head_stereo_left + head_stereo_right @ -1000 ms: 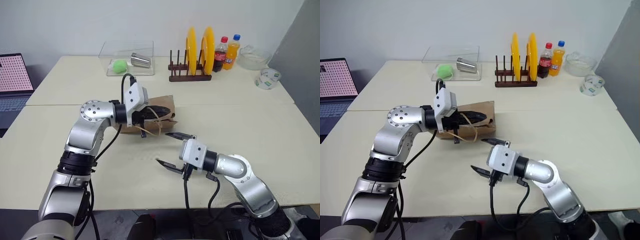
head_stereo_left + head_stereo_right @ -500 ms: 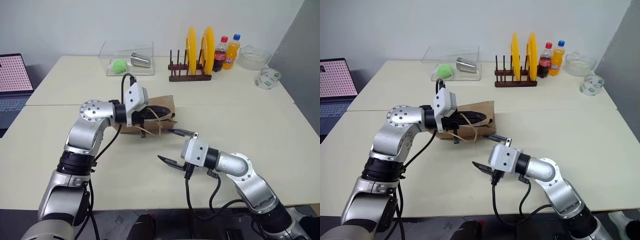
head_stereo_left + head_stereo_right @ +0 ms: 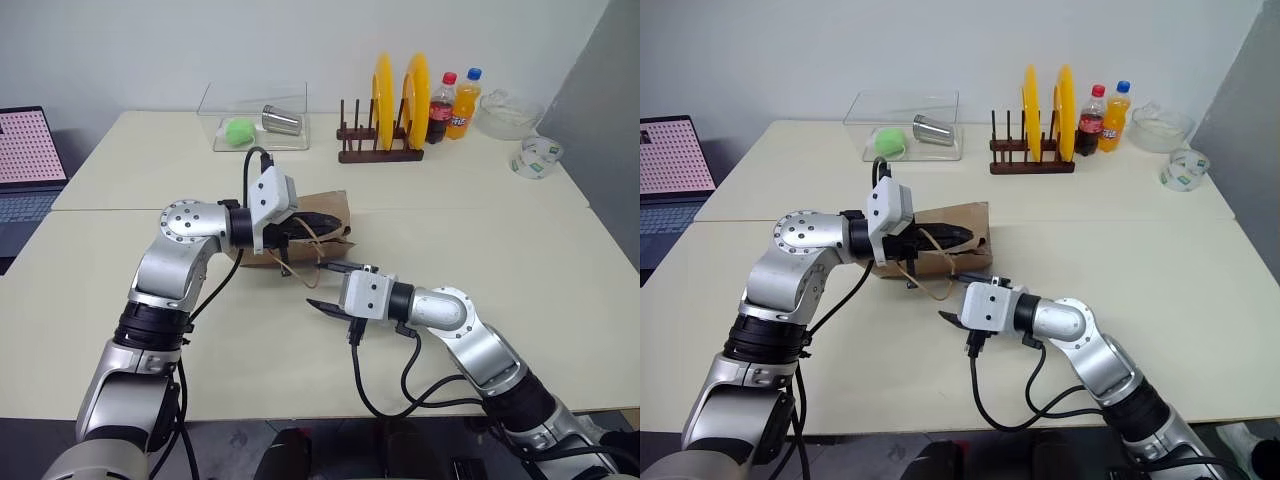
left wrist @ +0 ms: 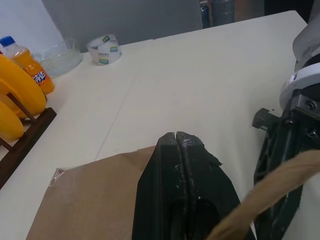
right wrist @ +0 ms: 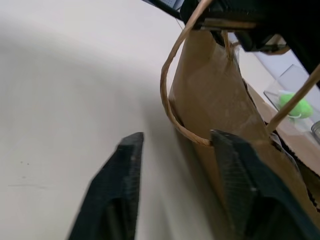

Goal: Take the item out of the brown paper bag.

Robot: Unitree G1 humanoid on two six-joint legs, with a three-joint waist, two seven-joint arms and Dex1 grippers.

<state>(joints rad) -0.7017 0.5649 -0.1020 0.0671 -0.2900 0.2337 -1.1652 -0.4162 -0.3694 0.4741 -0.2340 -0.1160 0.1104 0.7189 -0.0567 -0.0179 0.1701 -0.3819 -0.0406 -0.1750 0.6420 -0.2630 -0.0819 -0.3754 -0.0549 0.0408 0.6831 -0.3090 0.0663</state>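
Arms: silver rounded links, black joint bands. White boxy wrist blocks. Left gripper (image 3: pixel 318 222) and right gripper (image 3: pixel 326 287): two black fingers each. Loose black cables at each wrist.

Bench background items, far edge and sides

Cream bench (image 3: pixel 480 230); clear plastic box (image 3: pixel 255 118) at the far side holding a green ball (image 3: pixel 238 131) and a metal cup (image 3: pixel 281 121) lying on its side; dark wooden rack (image 3: pixel 372 143) with two yellow plates (image 3: pixel 398 88) upright; cola bottle (image 3: pixel 441 108) just beside orange soda bottle (image 3: pixel 463 103); clear glass bowl (image 3: pixel 508 114); tape roll (image 3: pixel 535 156) near the right edge; laptop (image 3: pixel 28 160) at far left.
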